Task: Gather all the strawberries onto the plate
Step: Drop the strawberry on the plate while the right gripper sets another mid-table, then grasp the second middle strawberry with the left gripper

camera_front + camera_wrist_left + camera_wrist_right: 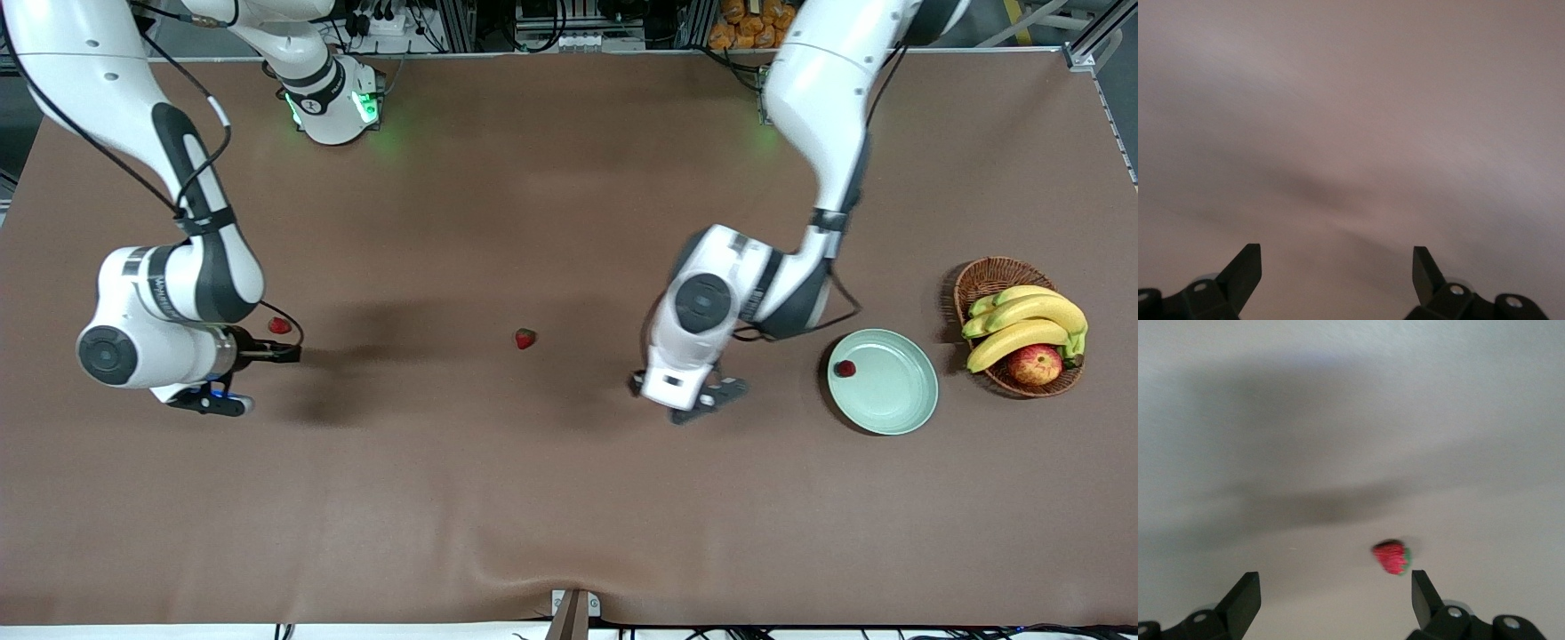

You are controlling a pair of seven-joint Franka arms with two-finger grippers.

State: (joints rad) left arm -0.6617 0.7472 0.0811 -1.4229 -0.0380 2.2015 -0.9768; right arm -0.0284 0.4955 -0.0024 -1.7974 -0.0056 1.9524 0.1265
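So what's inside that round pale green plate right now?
One small dark-red strawberry lies in the round pale mint-green plate, near its rim toward the left arm's end. Nothing covers the plate.
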